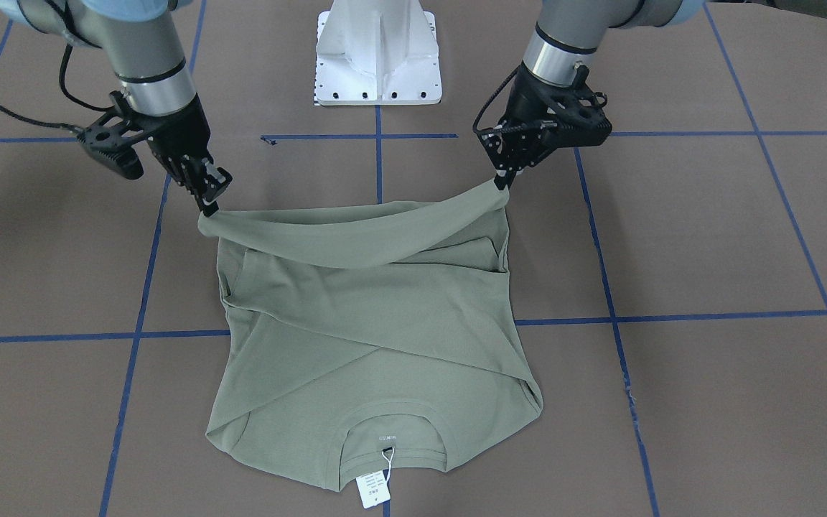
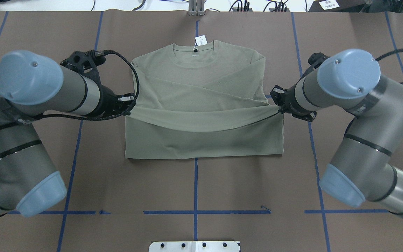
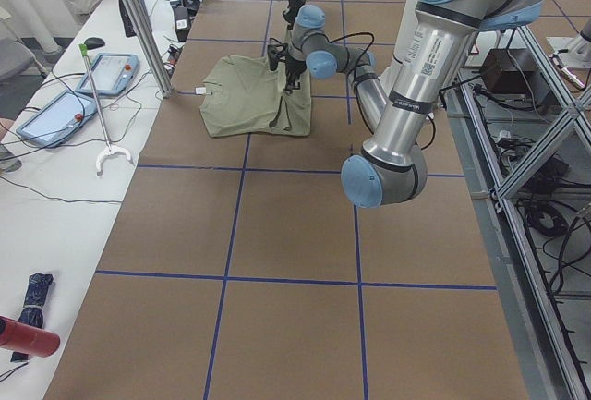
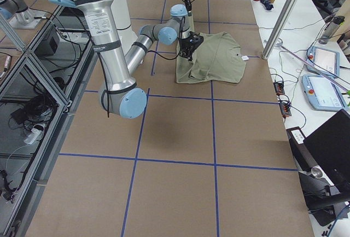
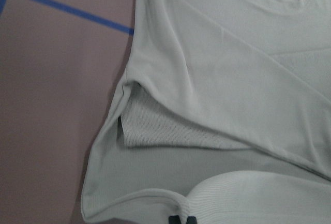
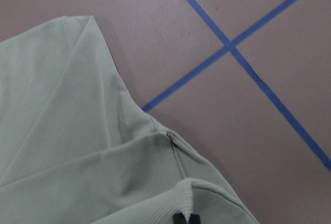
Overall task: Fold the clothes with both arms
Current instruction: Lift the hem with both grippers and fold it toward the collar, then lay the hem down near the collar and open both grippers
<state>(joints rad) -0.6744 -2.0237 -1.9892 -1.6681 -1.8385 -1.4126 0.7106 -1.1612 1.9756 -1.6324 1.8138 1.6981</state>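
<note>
Shirt hem held up at both corners
Left gripper (image 1: pixel 504 181) and right gripper (image 1: pixel 208 207) each pinch a shirt (image 1: pixel 377 323) hem corner above the worktop (image 1: pixel 708 237).

green shirt (image 4: pixel 219 56): partly folded on table (image 4: pixel 175 182) | right gripper (image 4: pixel 191 45): at shirt's robot-side edge

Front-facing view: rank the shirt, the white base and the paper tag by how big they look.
1. shirt: by far the largest, spread across the middle of the table.
2. white base: clearly smaller, though the view's top edge cuts it off.
3. paper tag: the smallest, hanging at the collar.
</note>
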